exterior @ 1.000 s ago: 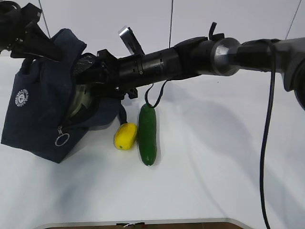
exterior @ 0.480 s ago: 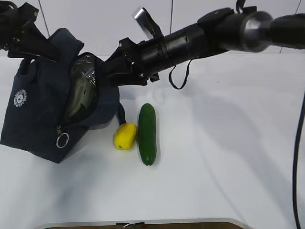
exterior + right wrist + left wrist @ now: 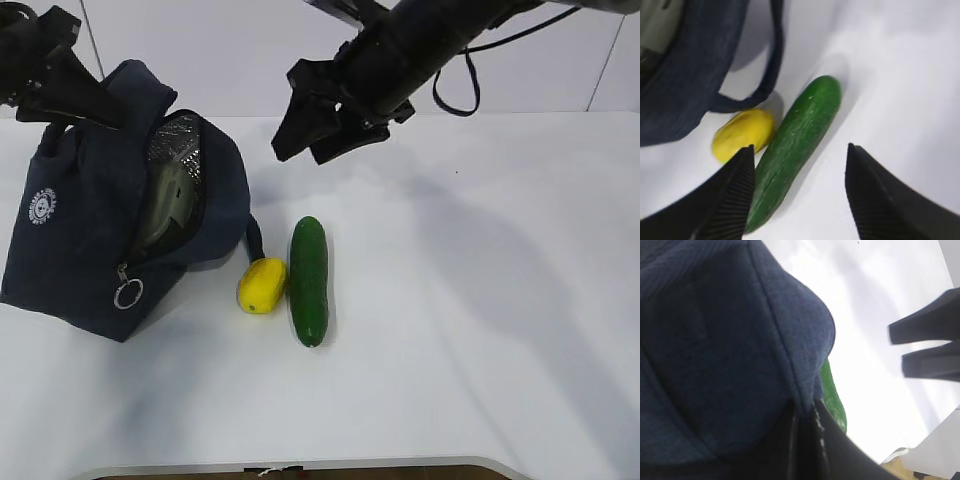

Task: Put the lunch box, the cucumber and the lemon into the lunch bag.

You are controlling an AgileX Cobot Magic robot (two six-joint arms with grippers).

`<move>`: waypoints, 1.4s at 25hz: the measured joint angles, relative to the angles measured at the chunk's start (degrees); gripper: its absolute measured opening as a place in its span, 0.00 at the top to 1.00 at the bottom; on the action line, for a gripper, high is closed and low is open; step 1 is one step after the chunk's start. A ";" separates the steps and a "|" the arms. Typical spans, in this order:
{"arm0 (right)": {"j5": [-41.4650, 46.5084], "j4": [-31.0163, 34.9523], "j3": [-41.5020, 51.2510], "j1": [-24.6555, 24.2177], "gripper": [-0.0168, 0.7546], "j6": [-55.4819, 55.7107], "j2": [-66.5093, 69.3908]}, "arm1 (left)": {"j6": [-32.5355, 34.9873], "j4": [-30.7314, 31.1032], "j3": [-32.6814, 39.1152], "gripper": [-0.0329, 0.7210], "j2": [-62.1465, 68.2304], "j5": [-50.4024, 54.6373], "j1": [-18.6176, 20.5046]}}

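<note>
The navy lunch bag [image 3: 80, 230] stands at the left with its top open and silver lining showing. The lunch box [image 3: 168, 205], pale green lid, sits inside the opening. The yellow lemon [image 3: 262, 285] and the dark green cucumber [image 3: 308, 280] lie side by side on the table just right of the bag. My left gripper [image 3: 62, 88] is shut on the bag's top edge; its view is filled with navy fabric [image 3: 715, 340]. My right gripper [image 3: 300, 150] is open and empty, in the air above the cucumber [image 3: 795, 145] and lemon [image 3: 742, 135].
A white table [image 3: 470, 300] holds everything, with its front edge at the bottom of the exterior view. A bag handle loop [image 3: 772, 65] hangs down beside the lemon. The zipper's ring pull [image 3: 128, 293] dangles on the bag's front.
My right gripper has pulled out of the bag's opening and moved up and to the right, empty. The lunch box stays in the bag. The left gripper, lemon and cucumber have not moved.
</note>
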 joint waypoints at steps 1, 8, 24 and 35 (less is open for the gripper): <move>0.00 -2.96 0.00 0.28 0.39 1.60 -0.63 | 0.00 0.00 0.00 0.97 0.00 0.03 0.00; -2.27 -25.74 0.00 5.85 0.38 16.88 -1.23 | 0.00 0.00 0.00 0.97 0.00 0.46 0.00; -7.30 -34.21 -0.10 10.25 0.38 32.83 3.65 | 0.00 1.96 0.00 0.97 0.00 1.67 0.00; -6.36 -34.21 -0.10 10.25 0.30 36.42 8.25 | 0.00 3.08 0.00 0.97 0.00 1.67 0.00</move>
